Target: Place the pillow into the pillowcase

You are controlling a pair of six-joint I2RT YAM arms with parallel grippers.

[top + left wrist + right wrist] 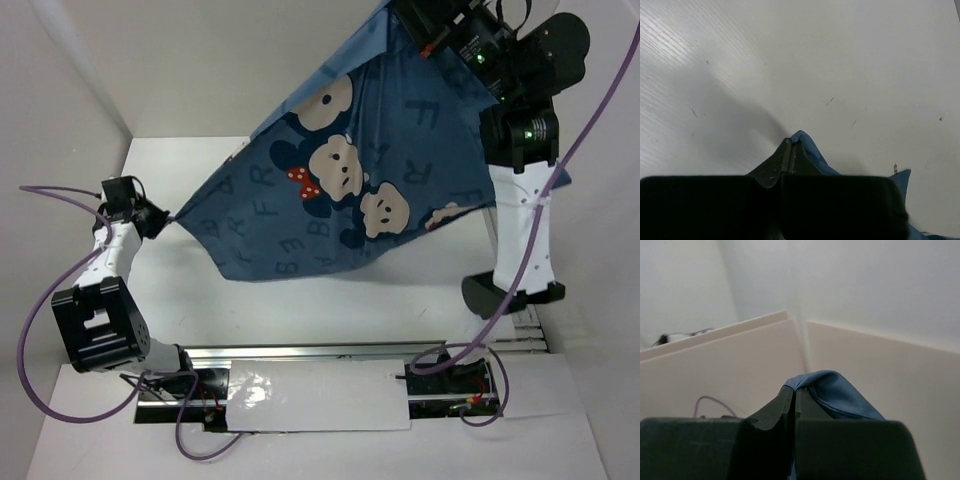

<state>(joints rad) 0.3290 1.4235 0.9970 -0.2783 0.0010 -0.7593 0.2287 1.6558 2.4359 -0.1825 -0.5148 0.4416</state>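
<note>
The blue pillowcase (400, 170), printed with letters and mouse faces, hangs stretched in the air between both grippers. My left gripper (168, 217) is shut on its lower left corner, low over the table; in the left wrist view the jaws (791, 142) meet on a fold of blue cloth (812, 152). My right gripper (405, 20) is shut on the upper corner, raised high at the top right; in the right wrist view the jaws (794, 390) pinch blue cloth (840, 392). The pillow is not in view.
The white table (180, 170) lies under the hanging cloth, with white walls at the left and back. The right arm's white link (522, 235) stands just right of the cloth. A metal rail (310, 352) and purple cables (40, 310) run by the arm bases.
</note>
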